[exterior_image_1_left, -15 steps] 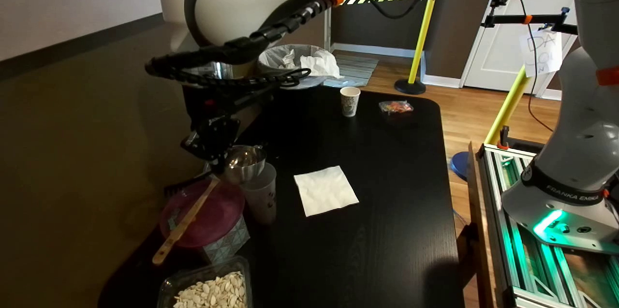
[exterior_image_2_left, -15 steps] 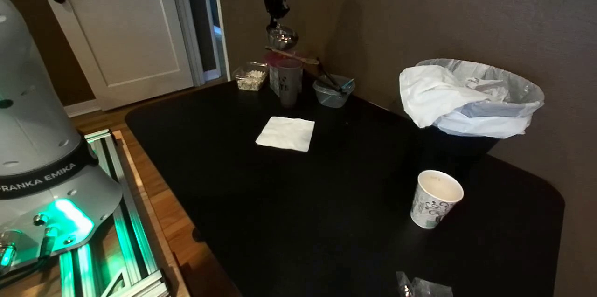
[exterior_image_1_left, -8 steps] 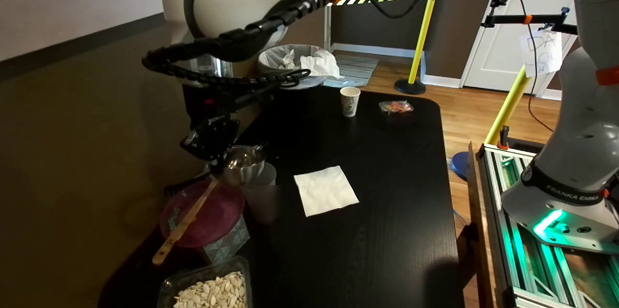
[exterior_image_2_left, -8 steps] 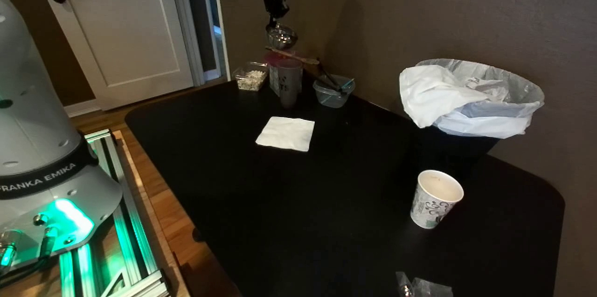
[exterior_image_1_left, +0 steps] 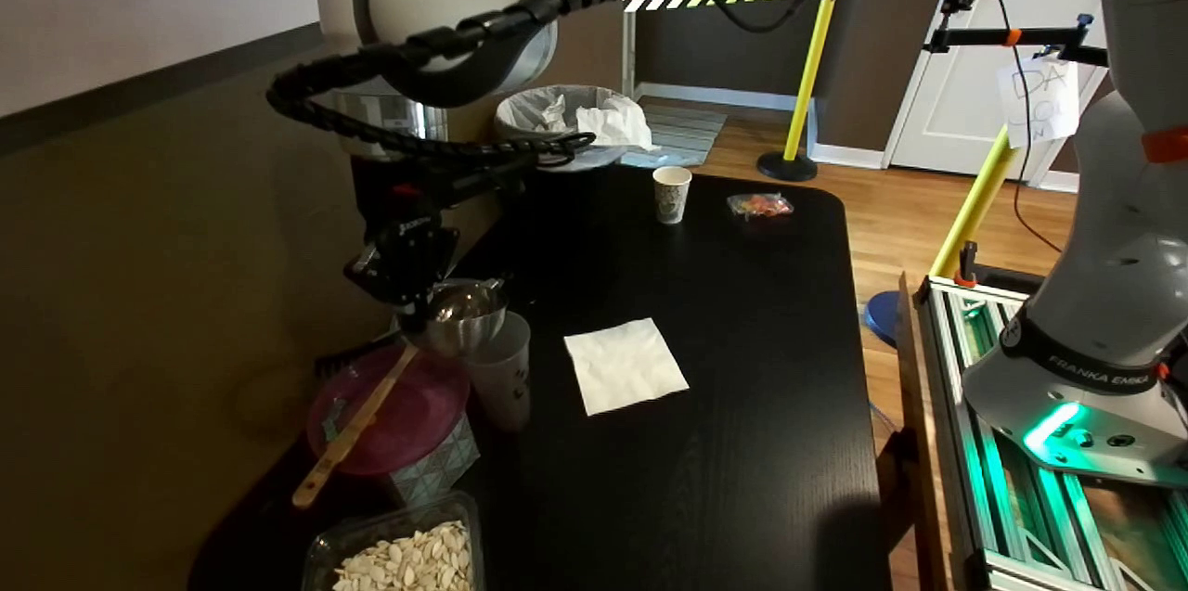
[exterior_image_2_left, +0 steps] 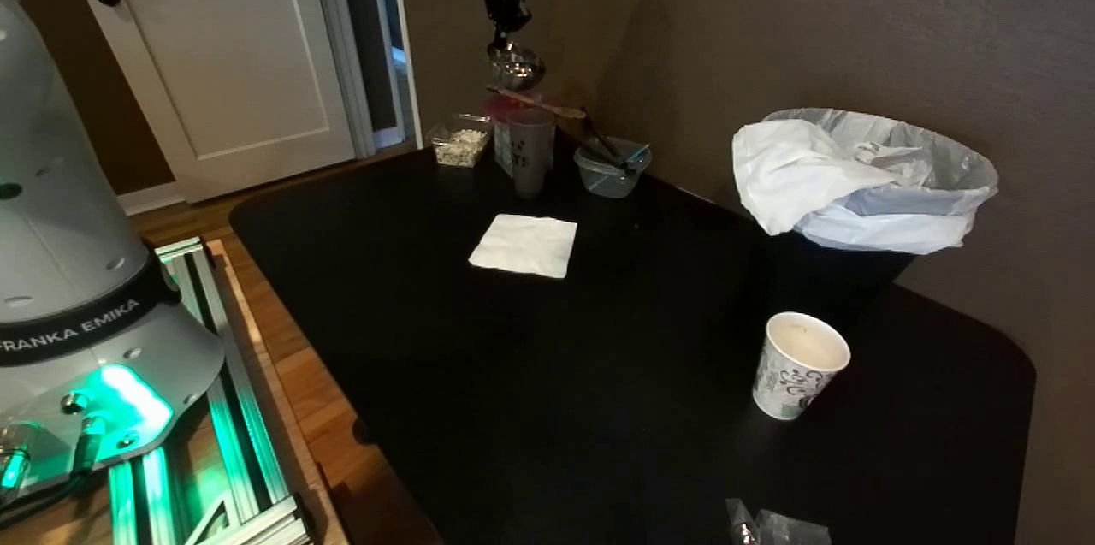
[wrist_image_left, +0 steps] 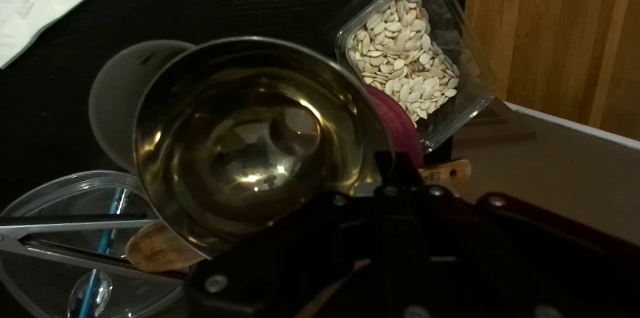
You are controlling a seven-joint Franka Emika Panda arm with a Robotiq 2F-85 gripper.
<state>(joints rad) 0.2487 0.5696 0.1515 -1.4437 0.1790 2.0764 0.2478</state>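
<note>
My gripper (wrist_image_left: 392, 170) is shut on the rim of a shiny metal bowl (wrist_image_left: 240, 148). In both exterior views the gripper (exterior_image_1_left: 418, 317) (exterior_image_2_left: 499, 40) holds the bowl (exterior_image_1_left: 471, 333) (exterior_image_2_left: 520, 70) in the air above the crowded end of the table. The inside of the bowl shows reflections and no clear contents. Below and beside it stand a frosted cup (exterior_image_1_left: 506, 391) and a pink bowl (exterior_image_1_left: 432, 419) on a patterned box (exterior_image_1_left: 441, 466). A wooden utensil (exterior_image_1_left: 357, 431) lies across the pink bowl. A clear container (wrist_image_left: 472, 66) of pale seeds (wrist_image_left: 400, 53) is close by.
A clear tub (exterior_image_2_left: 612, 179) with tongs and other utensils stands near the wall. A white napkin (exterior_image_1_left: 626, 366) lies on the black table (exterior_image_1_left: 742, 443). A paper cup (exterior_image_2_left: 800, 370), a candy packet (exterior_image_1_left: 761, 205) and a lined trash bin (exterior_image_2_left: 898, 220) are at the opposite end.
The gripper and metal bowl have hardly moved, but the arm's forearm has shifted up a little. The bowl stays held. The other things have not moved.
</note>
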